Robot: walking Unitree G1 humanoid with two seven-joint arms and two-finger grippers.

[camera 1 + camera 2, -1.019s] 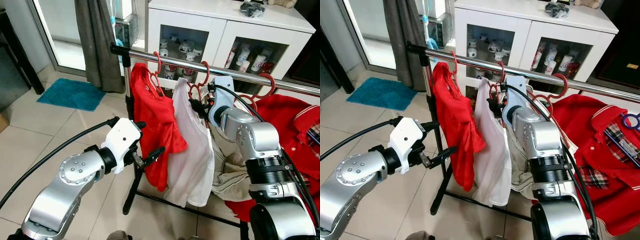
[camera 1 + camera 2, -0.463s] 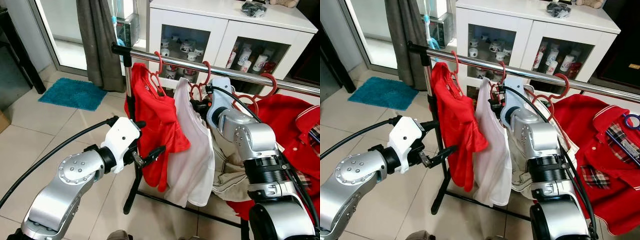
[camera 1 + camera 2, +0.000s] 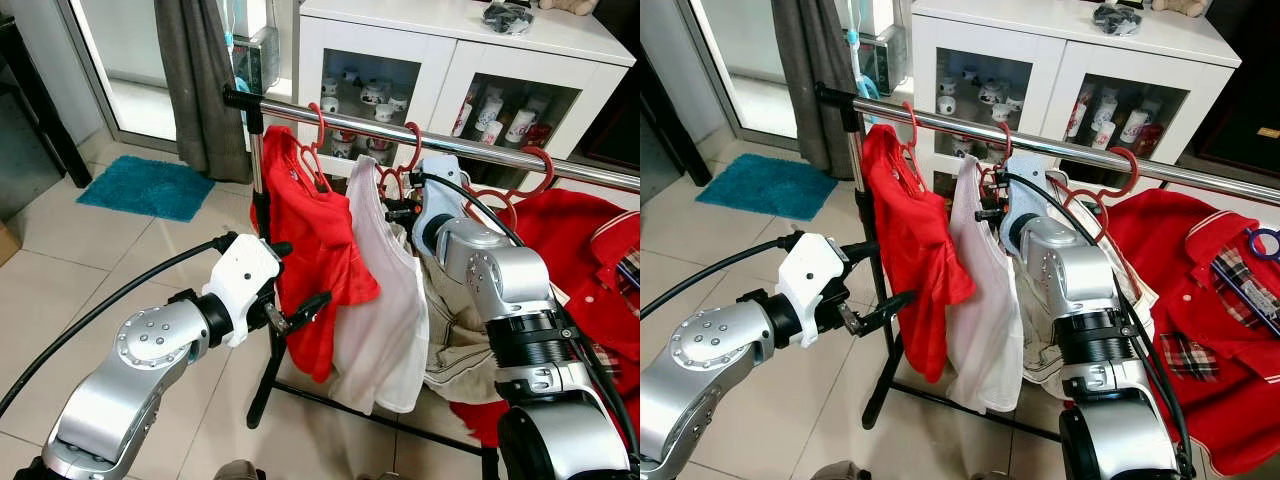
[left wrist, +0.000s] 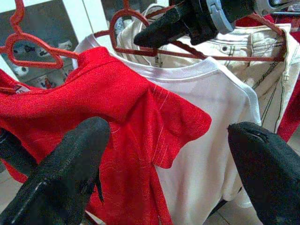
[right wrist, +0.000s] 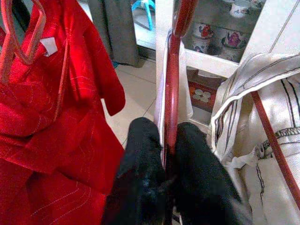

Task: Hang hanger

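Note:
A chrome clothes rail (image 3: pixel 330 112) crosses in front of me. On it hang a red shirt (image 3: pixel 315 250) and a white shirt (image 3: pixel 385 300), each on a red hanger. My right gripper (image 3: pixel 400 212) is just below the rail, shut on the white shirt's red hanger (image 5: pixel 169 117); that hanger's hook (image 3: pixel 411 140) curls over the rail. In the right wrist view both black fingers (image 5: pixel 140 173) pinch the hanger's stem. My left gripper (image 3: pixel 300 310) is open beside the red shirt's lower hem, holding nothing, its fingers (image 4: pixel 61 173) spread wide.
Cream trousers (image 3: pixel 450 330) hang further right on a red hanger, beside a red polo with a blue-purple one. Behind the rail stands a white cabinet (image 3: pixel 440 70) with mugs. A grey curtain (image 3: pixel 205 80) and a teal mat (image 3: pixel 145 187) are at the left. The rack's black post (image 3: pixel 265 380) stands on the tiled floor.
My right gripper, with the white shirt's hanger, has hardly moved. My left arm has stayed in place.

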